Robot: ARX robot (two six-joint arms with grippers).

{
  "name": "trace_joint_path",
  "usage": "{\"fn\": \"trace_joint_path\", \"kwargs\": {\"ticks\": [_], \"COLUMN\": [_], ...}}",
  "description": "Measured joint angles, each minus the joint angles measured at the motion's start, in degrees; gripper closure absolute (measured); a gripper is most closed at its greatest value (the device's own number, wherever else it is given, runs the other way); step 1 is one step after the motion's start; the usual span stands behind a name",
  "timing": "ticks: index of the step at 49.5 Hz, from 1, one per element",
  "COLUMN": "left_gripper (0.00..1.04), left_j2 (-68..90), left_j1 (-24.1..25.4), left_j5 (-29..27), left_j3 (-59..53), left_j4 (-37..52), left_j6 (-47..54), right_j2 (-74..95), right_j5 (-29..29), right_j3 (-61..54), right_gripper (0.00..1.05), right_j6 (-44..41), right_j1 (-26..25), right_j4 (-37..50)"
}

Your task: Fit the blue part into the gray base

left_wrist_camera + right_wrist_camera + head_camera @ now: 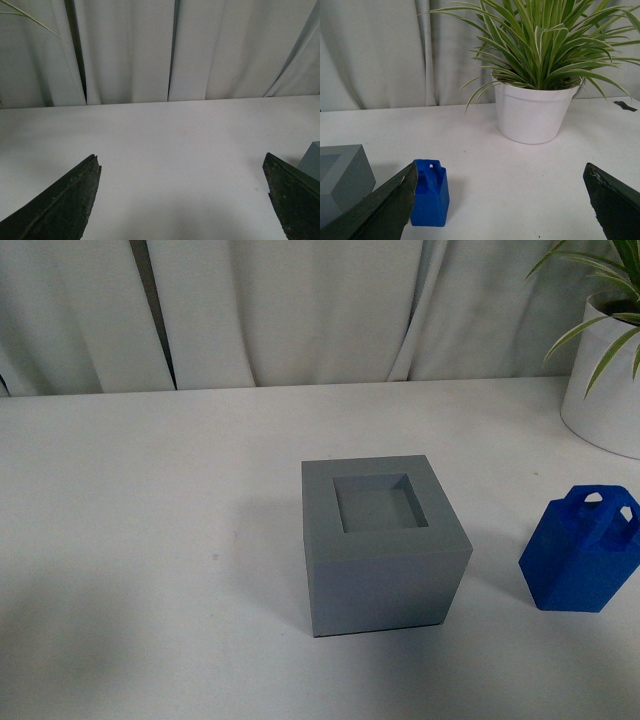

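Note:
The gray base [383, 543] stands in the middle of the white table, its square recess facing up and empty. The blue part [582, 550] stands upright to its right, near the picture's right edge, loop handles on top. Neither arm shows in the front view. In the right wrist view my right gripper [500, 172] is open; the blue part [431, 194] stands just beside one fingertip [406, 187], and the gray base [342, 180] sits beyond it. My left gripper [181, 165] is open over bare table, with a corner of the gray base [312, 159] by one fingertip [280, 172].
A white pot [605, 400] with a striped green plant stands at the table's back right, behind the blue part; it is large in the right wrist view as pot [534, 114]. White curtains [300, 310] hang along the table's far edge.

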Motion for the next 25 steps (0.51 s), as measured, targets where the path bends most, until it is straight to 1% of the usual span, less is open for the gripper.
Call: {"fn": "trace_joint_path", "kwargs": {"ticks": [25], "left_gripper": [0.06], "left_j2": [0.00], "left_j1": [0.00], "left_j5": [0.00], "left_j3": [0.00], "left_j4": [0.00], "left_j6": [0.00], "right_j2": [0.00], "right_j5": [0.00], "right_j3": [0.00], "right_gripper": [0.07], "right_j6": [0.00], "right_j1": [0.00], "right_j4": [0.00]}}
